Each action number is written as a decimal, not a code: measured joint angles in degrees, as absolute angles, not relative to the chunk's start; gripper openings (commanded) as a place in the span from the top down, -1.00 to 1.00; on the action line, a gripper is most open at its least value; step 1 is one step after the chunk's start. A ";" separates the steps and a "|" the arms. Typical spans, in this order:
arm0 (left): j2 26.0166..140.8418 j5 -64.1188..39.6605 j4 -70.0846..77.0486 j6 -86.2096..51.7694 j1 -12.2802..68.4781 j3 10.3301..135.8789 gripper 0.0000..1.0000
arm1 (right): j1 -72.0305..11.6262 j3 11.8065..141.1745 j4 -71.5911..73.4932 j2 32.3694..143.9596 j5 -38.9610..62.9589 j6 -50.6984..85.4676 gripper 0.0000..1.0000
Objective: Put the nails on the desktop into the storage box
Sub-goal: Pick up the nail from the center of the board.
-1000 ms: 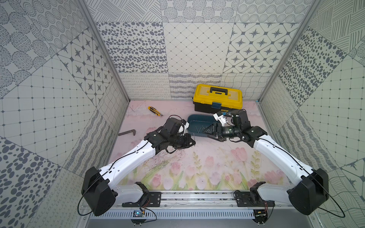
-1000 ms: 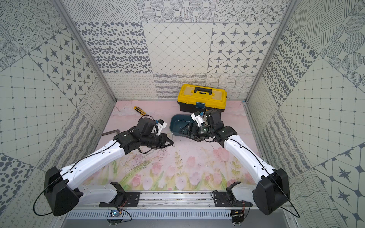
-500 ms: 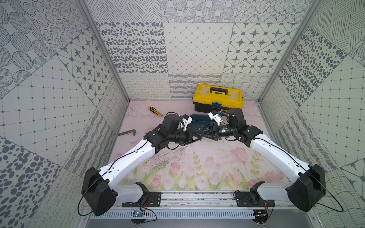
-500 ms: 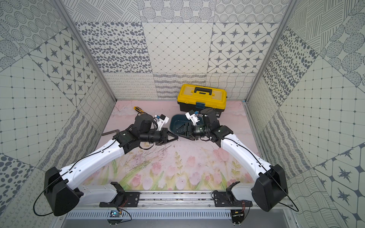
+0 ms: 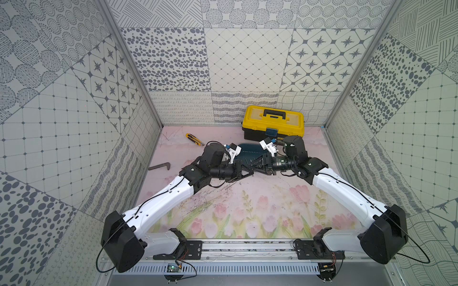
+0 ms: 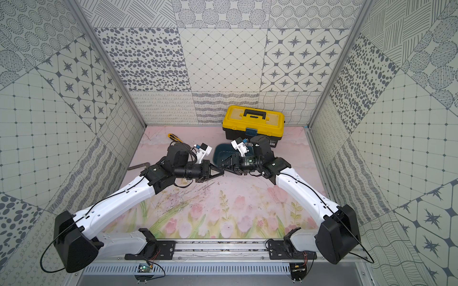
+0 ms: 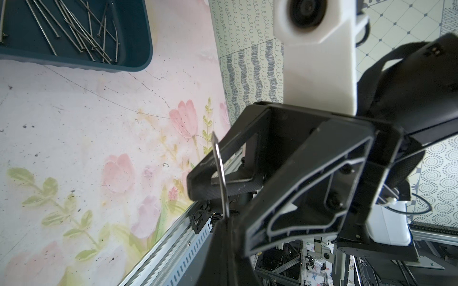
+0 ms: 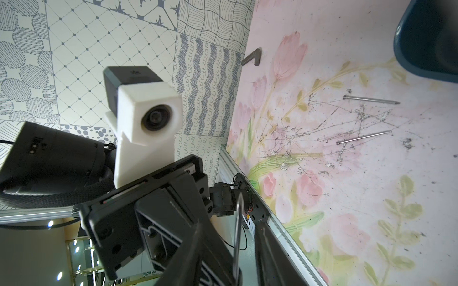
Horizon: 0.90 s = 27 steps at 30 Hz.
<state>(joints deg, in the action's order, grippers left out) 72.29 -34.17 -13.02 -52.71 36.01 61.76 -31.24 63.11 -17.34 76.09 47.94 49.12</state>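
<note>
Gripping one nail (image 7: 220,173), left tool (image 6: 221,173) is closed; right tool (image 7: 221,208) gapes around it; two nails (image 8: 370,99) lie on table (image 8: 347,198); box (image 7: 133,62) cut off.

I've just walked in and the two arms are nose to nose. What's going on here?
It looks like a handover above the desktop. The left pincer is shut on one nail, gripping it by one end. The right pincer has its jaws open around that nail's shaft and is not yet gripping it. A pile of nails already lies in the box. Two loose nails lie on the desktop near it.
</note>
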 measured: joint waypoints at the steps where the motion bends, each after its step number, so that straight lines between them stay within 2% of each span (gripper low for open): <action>1: 72.10 -34.33 -13.02 -52.77 36.01 61.58 1.00 | -31.24 63.11 -17.32 76.09 47.55 49.17 0.16; 6: 71.26 -35.05 -13.02 -53.34 35.97 61.08 1.00 | -31.22 63.11 -17.26 76.09 45.82 49.54 0.16; 11: 70.50 -35.55 -13.02 -53.36 35.97 60.82 1.00 | -31.24 63.11 -15.59 76.09 45.54 50.89 0.26; 24: 70.15 -35.86 -12.99 -53.30 35.90 60.88 0.98 | -32.18 63.11 -13.52 76.12 45.76 52.71 0.84; 26: 70.15 -35.90 -13.04 -53.21 35.83 60.95 0.57 | -32.18 63.11 -13.54 76.12 45.60 52.42 0.88; 27: 70.15 -35.92 -13.10 -53.32 35.77 61.06 0.45 | -32.18 63.11 -13.58 76.12 45.39 52.05 0.89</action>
<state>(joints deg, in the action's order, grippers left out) 70.15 -35.92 -13.10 -53.32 35.77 61.06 -32.18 63.11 -13.58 76.12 45.39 52.05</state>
